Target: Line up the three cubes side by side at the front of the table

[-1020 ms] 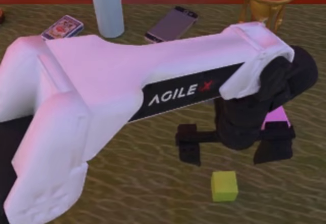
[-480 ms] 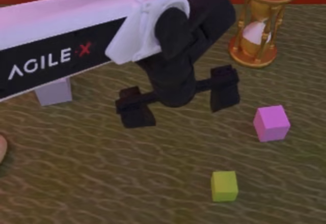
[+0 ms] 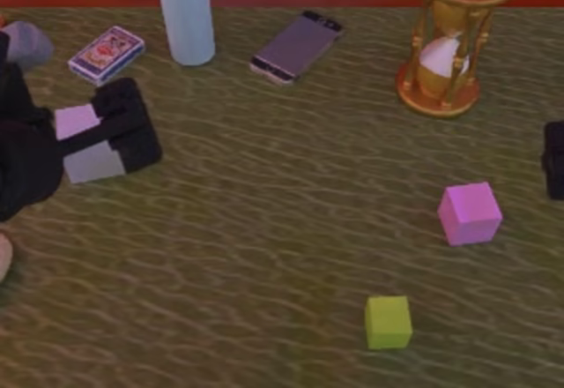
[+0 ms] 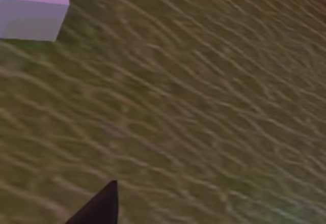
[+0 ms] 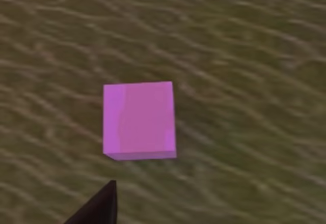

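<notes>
Across the whole top view spreads one table (image 3: 264,229), its olive-green wavy covering meeting a red-brown edge along the far side. Two grippers show. At the far left, the left gripper (image 3: 92,141) hangs over the lavender cube (image 3: 88,145), one dark finger (image 3: 128,132) to the right of the cube; whether the jaws are spread or closed on it I cannot tell, since the second finger is hidden. At the right edge only a dark sliver of the right gripper (image 3: 554,159) shows, and its jaws cannot be judged either. Three cubes lie on the table. The lavender cube, the largest, sits at the far left, well apart from the other two; the left wrist view catches it (image 4: 31,7) resting flat on the covering. The magenta-pink cube (image 3: 470,213), the medium one, stands on the right side at mid-depth, free of any gripper, and the right wrist view looks straight down on it (image 5: 139,119). The yellow-green cube (image 3: 388,322), the smallest, lies nearer than the pink one and to its left, close to the near edge. Along the far side stand one hourglass (image 3: 451,40) at the right, one pale blue cylinder (image 3: 185,13), one phone (image 3: 296,46) lying flat between them, and one patterned card box (image 3: 107,54) left of the cylinder.
</notes>
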